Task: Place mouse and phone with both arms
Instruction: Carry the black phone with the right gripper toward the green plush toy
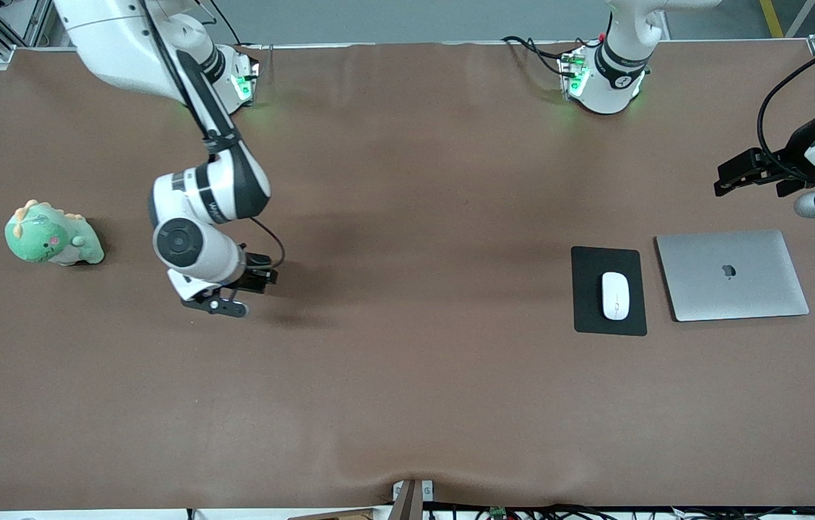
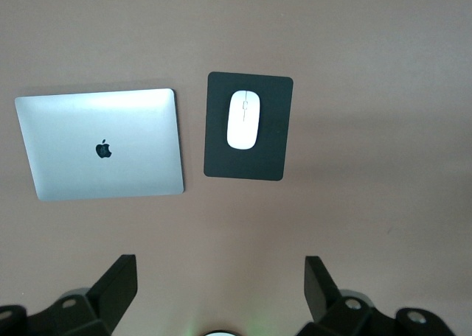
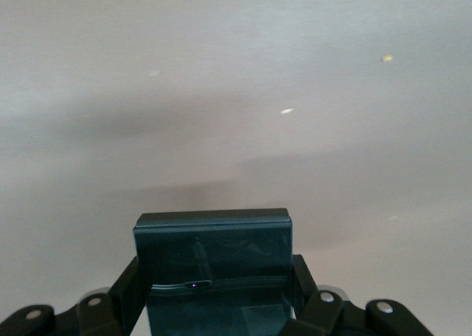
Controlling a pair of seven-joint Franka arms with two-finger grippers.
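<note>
A: Where was the mouse (image 1: pixel 615 295)?
B: It lay on a black mouse pad (image 1: pixel 608 290), just beside a closed silver laptop (image 1: pixel 732 274), toward the left arm's end of the brown worktop (image 1: pixel 407 404). It was white, glossy and oval, with a thin grey line on top.
A: And the phone (image 3: pixel 214 266)?
B: A small black slab with rounded corners, clamped between the fingers of the right gripper (image 1: pixel 252 278), over bare worktop near a green plush dinosaur (image 1: pixel 52 234).
A: What about the left gripper (image 1: pixel 754 172)?
B: It hung in the air over the worktop near the laptop, fingers (image 2: pixel 114 288) spread wide apart and holding nothing.
</note>
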